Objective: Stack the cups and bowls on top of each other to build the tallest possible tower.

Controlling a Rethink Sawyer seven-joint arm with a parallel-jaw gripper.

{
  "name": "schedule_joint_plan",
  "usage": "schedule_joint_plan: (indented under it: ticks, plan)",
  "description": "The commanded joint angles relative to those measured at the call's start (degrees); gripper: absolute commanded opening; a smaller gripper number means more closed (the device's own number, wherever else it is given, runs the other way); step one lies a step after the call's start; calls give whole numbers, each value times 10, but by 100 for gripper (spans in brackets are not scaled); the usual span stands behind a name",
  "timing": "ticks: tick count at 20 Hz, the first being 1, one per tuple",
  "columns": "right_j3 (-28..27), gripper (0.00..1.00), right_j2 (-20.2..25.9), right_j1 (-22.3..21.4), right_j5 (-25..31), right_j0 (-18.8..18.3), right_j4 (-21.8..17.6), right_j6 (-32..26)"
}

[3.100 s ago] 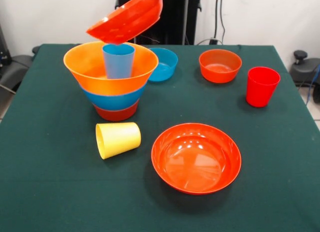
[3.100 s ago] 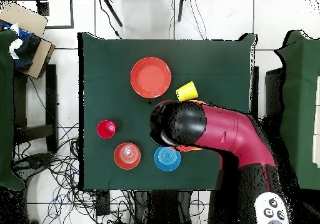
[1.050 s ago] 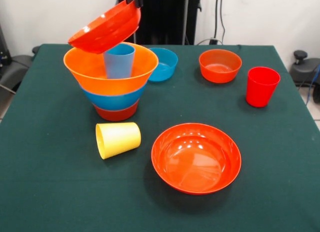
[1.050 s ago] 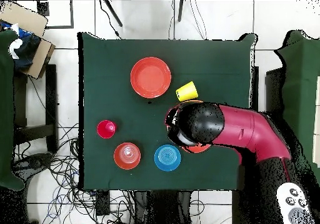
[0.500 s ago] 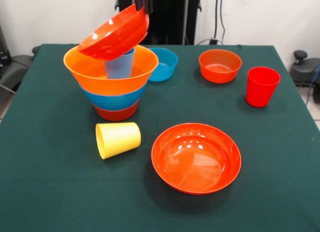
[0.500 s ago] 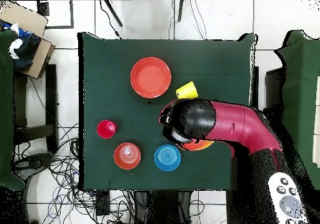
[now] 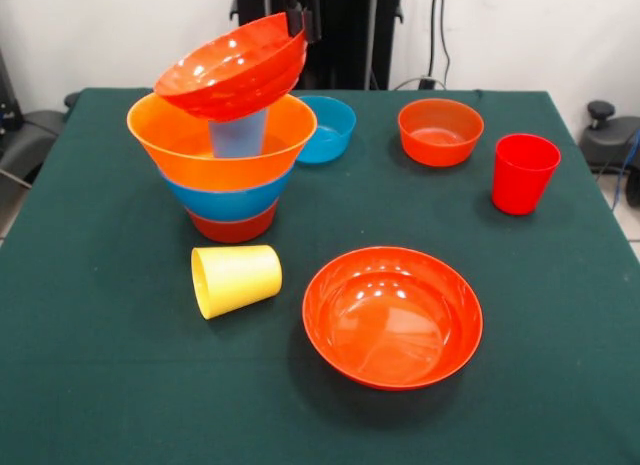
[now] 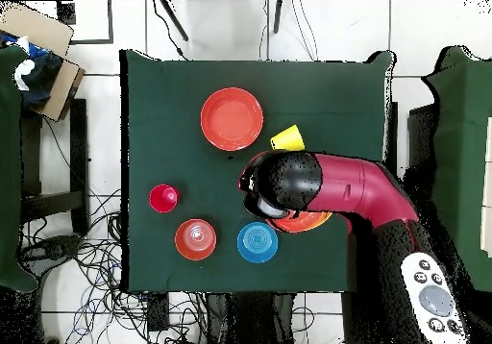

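Observation:
The tower stands at the table's left: a small red-orange bowl at the bottom, the large blue bowl, then the huge orange bowl with the light blue cup upright inside. My gripper is shut on the right rim of a wide red-orange bowl. It holds the bowl tilted over the cup's mouth, on it or just above it. In the overhead view my arm hides the tower except an orange sliver. The yellow cup lies on its side in front of the tower.
A second wide red-orange bowl sits at the front middle. The small blue bowl, a small red-orange bowl and the upright red cup stand at the back right. Overhead they show apart on the green table.
The held bowl has come down a little over the light blue cup. In the last half second it has tipped closer to level.

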Motion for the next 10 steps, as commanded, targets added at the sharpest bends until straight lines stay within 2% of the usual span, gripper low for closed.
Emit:
schedule_joint_plan:
  ticks: [1,10]
  plan:
    - [-8,0,36,30,-20,10,-39,-64]
    - [-6,0,36,48,-44,8,-44,-58]
